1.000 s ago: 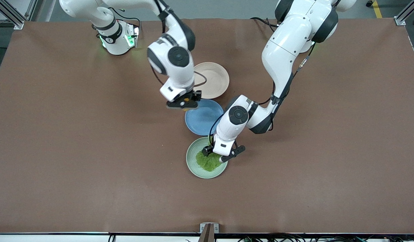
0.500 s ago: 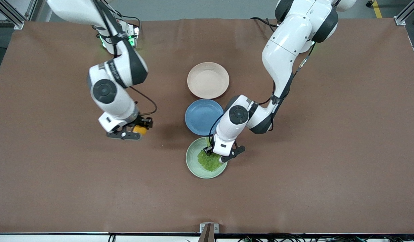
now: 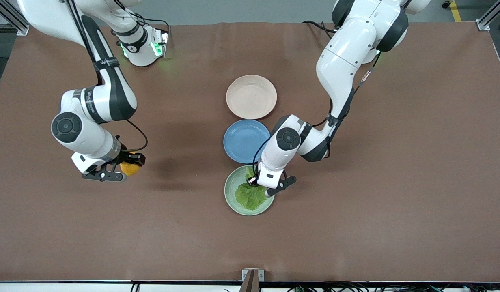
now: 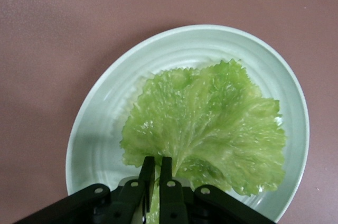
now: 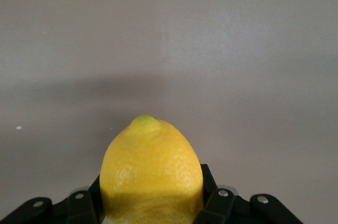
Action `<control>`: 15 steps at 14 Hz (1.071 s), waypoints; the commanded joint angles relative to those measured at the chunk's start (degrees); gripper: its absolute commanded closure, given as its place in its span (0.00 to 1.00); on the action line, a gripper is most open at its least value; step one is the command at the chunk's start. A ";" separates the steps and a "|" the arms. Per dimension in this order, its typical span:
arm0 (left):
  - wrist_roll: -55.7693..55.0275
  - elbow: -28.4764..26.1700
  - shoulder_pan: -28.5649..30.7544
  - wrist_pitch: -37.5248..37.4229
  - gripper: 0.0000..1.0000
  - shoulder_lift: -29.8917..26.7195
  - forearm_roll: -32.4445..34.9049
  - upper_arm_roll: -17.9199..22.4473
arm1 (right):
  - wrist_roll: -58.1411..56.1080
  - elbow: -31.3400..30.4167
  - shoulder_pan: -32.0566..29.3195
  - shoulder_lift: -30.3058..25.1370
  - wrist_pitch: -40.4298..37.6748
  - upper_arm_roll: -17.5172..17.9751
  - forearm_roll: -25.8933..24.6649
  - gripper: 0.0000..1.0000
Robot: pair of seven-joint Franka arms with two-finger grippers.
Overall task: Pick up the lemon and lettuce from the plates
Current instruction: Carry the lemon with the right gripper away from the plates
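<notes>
At the middle left of the front view the right gripper [image 3: 119, 168] clamps the lemon [image 3: 129, 168] above bare table [image 3: 51, 227]. Lower centre, the left gripper [image 3: 259, 183] pinches the lettuce [image 3: 250, 196] stem over the mint plate [image 3: 230, 190]; the beige plate [image 3: 251, 97] sits upper centre

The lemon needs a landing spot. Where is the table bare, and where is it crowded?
Bare brown table lies under the right gripper, shut on the lemon, and toward the left arm's end. Crowded: the beige-pink plate, blue plate and mint plate, where the left gripper pinches the lettuce.
</notes>
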 commanded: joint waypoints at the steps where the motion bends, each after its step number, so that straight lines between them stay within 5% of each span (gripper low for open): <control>1: -0.59 0.10 -0.32 0.17 1.00 0.04 0.77 0.29 | -2.49 -6.80 -1.78 -1.05 6.76 1.41 -0.31 0.98; 7: -0.76 0.36 0.03 -0.26 1.00 -1.72 0.25 0.11 | -10.39 -9.80 -2.47 2.98 13.10 1.41 -0.31 0.98; 15: -1.11 -0.16 0.91 -7.73 1.00 -8.91 0.24 -0.06 | -14.53 -19.11 -4.59 0.54 16.80 1.67 -0.22 0.97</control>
